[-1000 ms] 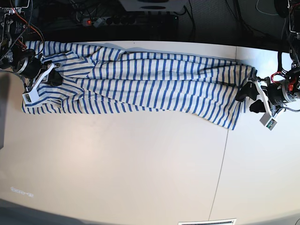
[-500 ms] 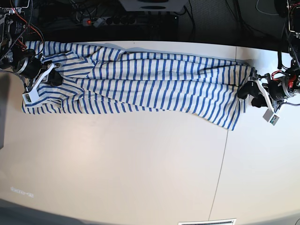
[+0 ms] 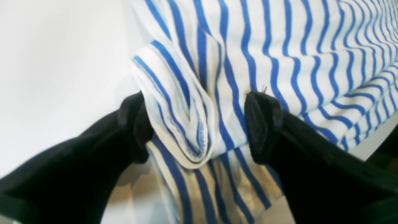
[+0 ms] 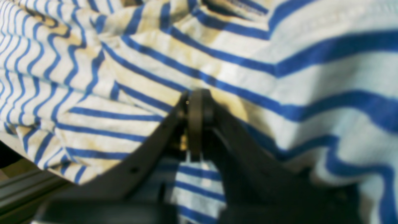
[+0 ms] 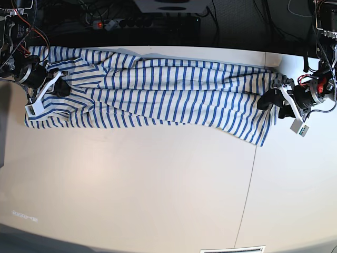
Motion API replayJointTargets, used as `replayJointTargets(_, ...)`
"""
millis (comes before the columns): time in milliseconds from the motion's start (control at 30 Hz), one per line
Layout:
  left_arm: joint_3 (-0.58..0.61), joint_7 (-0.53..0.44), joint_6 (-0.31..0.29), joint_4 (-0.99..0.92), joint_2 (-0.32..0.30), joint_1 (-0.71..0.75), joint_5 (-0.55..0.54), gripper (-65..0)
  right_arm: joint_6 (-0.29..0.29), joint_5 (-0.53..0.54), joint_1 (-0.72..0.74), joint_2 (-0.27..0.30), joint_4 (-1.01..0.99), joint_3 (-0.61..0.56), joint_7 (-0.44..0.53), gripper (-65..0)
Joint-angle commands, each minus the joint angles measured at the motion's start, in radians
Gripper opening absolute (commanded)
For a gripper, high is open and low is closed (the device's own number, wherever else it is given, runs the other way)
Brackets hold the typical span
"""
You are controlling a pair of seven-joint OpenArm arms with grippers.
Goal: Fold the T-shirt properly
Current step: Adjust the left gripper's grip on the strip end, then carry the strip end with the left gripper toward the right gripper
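T-shirt (image 5: 158,92), cream with thin blue stripes, lies stretched in a long band along the far side of the pale bench (image 5: 158,190). Left claw (image 3: 199,127) is spread wide, its black fingers (image 3: 258,124) straddling a bunched fold at one end of the cloth. Right claw (image 4: 196,102) is pressed together at the other end, amid rumpled cloth.
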Motion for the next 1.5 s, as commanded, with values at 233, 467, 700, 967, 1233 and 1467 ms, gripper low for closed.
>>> replayJointTargets(233,0.003,0.069,-0.009,-0.002,0.035,0.037,0.035,-17.8,0.074,-0.003,0.002,0.016,0.008,0.008,-0.003,-65.0)
replayJointTargets(467,0.003,0.065,-0.009,-0.002,0.056,0.037,0.014,-22.5,0.074,-0.003,0.002,0.016,0.008,0.008,-0.003,-65.0)
replayJointTargets(700,0.003,0.030,-0.009,-0.002,0.055,0.036,0.016,-65.0,0.074,-0.003,0.003,0.016,0.008,0.008,-0.002,-65.0)
replayJointTargets(967,0.003,0.005,-0.009,-0.002,0.055,-0.002,0.044,-65.0,0.074,0.049,0.024,0.017,0.011,0.008,-0.001,-65.0)
replayJointTargets(1233,0.000,0.005,-0.009,-0.002,0.043,-0.028,0.049,-65.0,0.074,0.076,0.098,0.017,0.014,0.008,-0.011,-65.0)
replayJointTargets(1467,-0.077,0.005,0.006,-0.002,0.011,-0.062,0.108,-65.0,0.074,0.083,0.108,0.017,0.016,0.008,-0.015,-65.0)
